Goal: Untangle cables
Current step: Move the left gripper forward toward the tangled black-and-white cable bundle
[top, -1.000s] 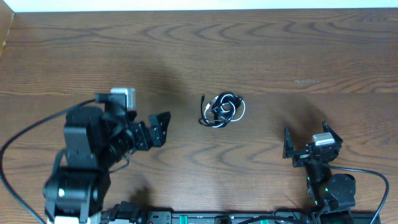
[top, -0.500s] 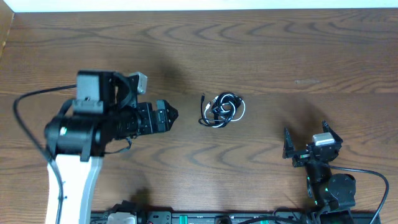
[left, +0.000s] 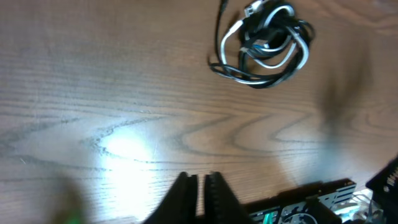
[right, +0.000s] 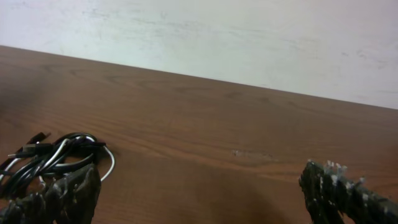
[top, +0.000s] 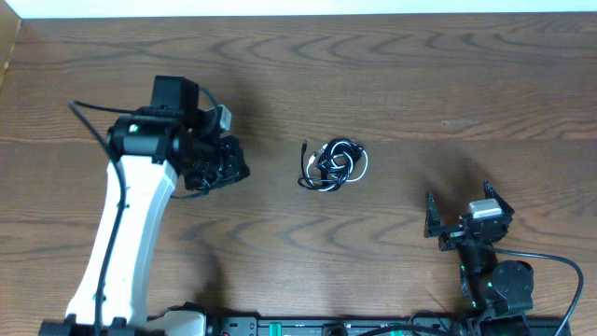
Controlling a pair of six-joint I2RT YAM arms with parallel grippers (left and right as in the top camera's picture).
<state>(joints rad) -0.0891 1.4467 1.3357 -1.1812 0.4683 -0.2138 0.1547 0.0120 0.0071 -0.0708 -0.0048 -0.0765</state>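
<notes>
Open desk (top: 420, 84) lies all around the cables (top: 333, 166); left gripper (top: 241, 170) and right gripper (top: 457, 213) stand well apart from them.

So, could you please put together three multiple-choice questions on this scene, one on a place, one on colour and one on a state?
1. Where do the cables lie?
A. at the far edge
B. in the middle of the table
C. hanging off an arm
2. What colours are they?
A. black and white
B. red and blue
C. all yellow
3. How is the left gripper?
A. wide open
B. shut on a cord
C. shut, empty
Answers: 1 B, the overhead view shows the bundle mid-table; 2 A, black and white strands show in the left wrist view; 3 C, its fingers meet over bare table, apart from the bundle.
</notes>
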